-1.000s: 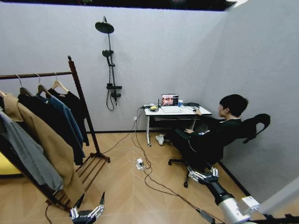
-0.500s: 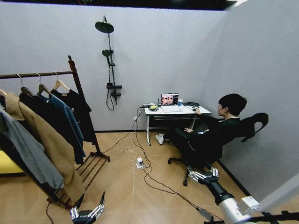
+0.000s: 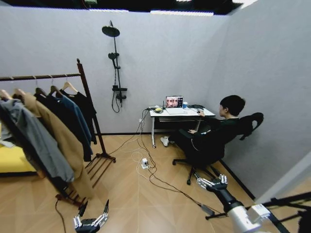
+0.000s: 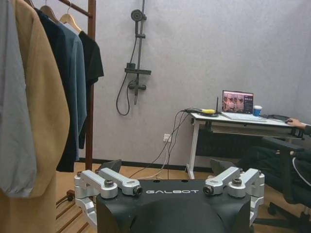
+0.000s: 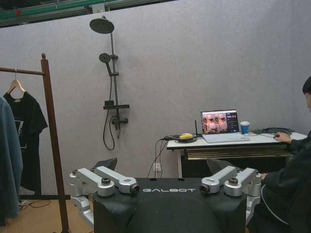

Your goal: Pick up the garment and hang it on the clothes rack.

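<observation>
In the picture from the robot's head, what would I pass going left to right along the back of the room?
Dark red-brown wooden clothes rack with the black short-sleeved T-shirt at its end → black wall-mounted shower fixture → small white desk with an open laptop → person in black seated on an office chair.
</observation>
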You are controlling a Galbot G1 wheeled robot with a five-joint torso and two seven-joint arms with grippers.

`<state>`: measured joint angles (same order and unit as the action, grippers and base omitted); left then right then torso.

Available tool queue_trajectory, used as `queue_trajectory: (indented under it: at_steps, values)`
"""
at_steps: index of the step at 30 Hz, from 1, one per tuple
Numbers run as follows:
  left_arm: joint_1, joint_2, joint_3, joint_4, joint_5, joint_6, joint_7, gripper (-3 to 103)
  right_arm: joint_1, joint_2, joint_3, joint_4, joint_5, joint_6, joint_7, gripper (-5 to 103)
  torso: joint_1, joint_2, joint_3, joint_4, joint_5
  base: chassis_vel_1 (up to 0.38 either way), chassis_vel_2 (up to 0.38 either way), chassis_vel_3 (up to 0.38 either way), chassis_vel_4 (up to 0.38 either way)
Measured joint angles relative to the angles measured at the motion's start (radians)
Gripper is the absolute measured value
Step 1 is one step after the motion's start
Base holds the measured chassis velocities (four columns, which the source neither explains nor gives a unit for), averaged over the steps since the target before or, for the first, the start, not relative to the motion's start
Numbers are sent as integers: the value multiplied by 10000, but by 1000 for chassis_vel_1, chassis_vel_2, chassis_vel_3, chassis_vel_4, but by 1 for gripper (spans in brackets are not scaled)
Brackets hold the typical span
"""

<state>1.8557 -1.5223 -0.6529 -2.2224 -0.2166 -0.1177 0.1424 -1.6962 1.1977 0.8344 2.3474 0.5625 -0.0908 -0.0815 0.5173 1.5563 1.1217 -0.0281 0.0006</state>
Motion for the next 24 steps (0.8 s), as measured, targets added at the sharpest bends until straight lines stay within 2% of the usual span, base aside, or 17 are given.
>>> queue_trajectory:
  at_steps: [3,4,6,9,12,13,14,16,17,18,19,20,21,23,24]
  values:
    - [0,1,-1,1,0,0,-3,100,0,0,0,2,0,0,-1,100,-1,2,-2,2,-17,306,-337,-309,335]
    - [0,0,-2,1,0,0,-4,100,2,0,-1,1,0,0,-1,100,-1,1,0,6,-2,369,-340,-371,338]
    - [0,0,0,0,0,0,0,100,2,0,0,1,0,0,0,100,0,0,1,3,3,382,-356,-371,377]
    - [0,2,-3,0,0,0,-3,100,-1,0,0,4,0,1,-1,100,-3,3,-2,2,-19,355,-367,-364,362]
    - [0,0,-2,0,0,0,-4,100,0,0,0,1,0,0,0,100,-3,3,0,3,10,398,-344,-385,353]
    - [1,1,-3,2,0,0,-5,100,-2,0,0,5,0,1,-1,100,-4,4,-2,4,-26,308,-357,-356,380]
    - [1,1,-3,2,0,0,-5,100,-2,0,0,5,0,1,-1,100,-4,4,-2,4,-26,308,-357,-356,380]
    - [1,0,1,0,0,0,0,100,-6,0,0,1,0,0,0,100,-8,7,-2,-2,7,306,-262,-284,312]
    - [1,0,1,0,0,0,0,100,-6,0,0,1,0,0,0,100,-8,7,-2,-2,7,306,-256,-260,244]
    - [2,0,0,0,0,0,0,100,-6,0,0,2,0,0,0,100,-9,8,-3,-2,0,147,-256,-260,202]
    - [4,0,-11,1,0,0,-6,100,-1,0,-2,4,0,0,-3,100,-8,9,-3,13,-18,64,-9,-161,116]
    - [4,0,-11,1,0,0,-6,100,-1,0,-2,4,0,0,-3,100,-8,9,-3,13,-18,64,-9,-161,116]
    - [2,1,-3,1,0,0,-5,100,-3,0,-1,4,0,1,-2,100,-10,10,-5,-2,-11,64,4,-107,116]
    - [1,0,2,1,0,0,1,100,-4,0,0,3,0,0,-1,100,-8,6,-2,-7,-1,29,-37,-91,54]
    - [0,0,3,1,0,0,3,100,-3,0,0,2,0,0,0,100,0,1,2,-1,-1,-62,-79,27,-8]
